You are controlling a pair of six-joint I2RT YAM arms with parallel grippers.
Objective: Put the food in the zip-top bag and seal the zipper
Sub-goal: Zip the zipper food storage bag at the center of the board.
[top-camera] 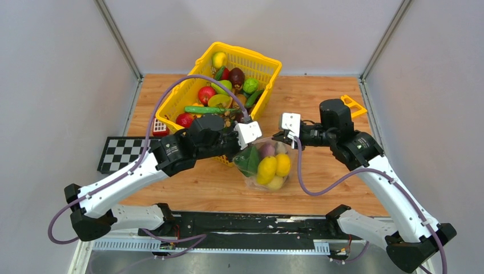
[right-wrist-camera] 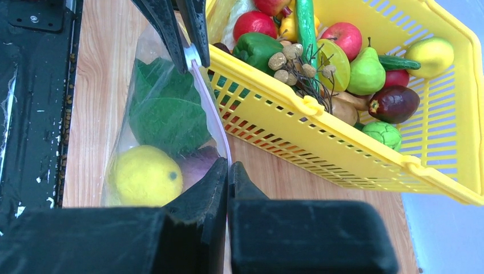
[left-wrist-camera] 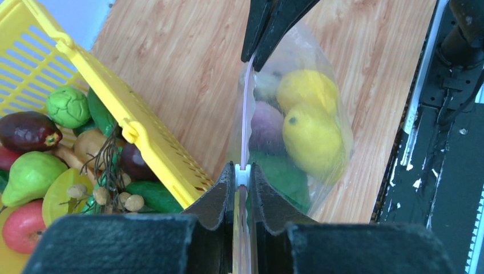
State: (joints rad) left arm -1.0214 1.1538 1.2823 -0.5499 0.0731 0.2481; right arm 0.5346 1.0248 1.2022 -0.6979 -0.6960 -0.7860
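The clear zip-top bag [top-camera: 267, 168] hangs between my two grippers just above the wooden table, in front of the basket. Inside it are food pieces: yellow lemons [left-wrist-camera: 311, 137], a purple piece [left-wrist-camera: 265, 125] and a green leafy piece [right-wrist-camera: 165, 111]. The pink zipper [left-wrist-camera: 246, 114] runs taut from one gripper to the other. My left gripper [left-wrist-camera: 243, 168] is shut on the zipper's white slider [left-wrist-camera: 243, 175] at one end. My right gripper [right-wrist-camera: 228, 165] is shut on the zipper at the other end. More food fills the yellow basket [top-camera: 251, 60].
The yellow basket's rim [right-wrist-camera: 342, 148] lies close beside the bag. A checkerboard [top-camera: 122, 153] sits at the table's left. A small yellow frame [top-camera: 355, 105] lies behind the right arm. A black rail [top-camera: 245, 225] runs along the near edge. Grey walls enclose the table.
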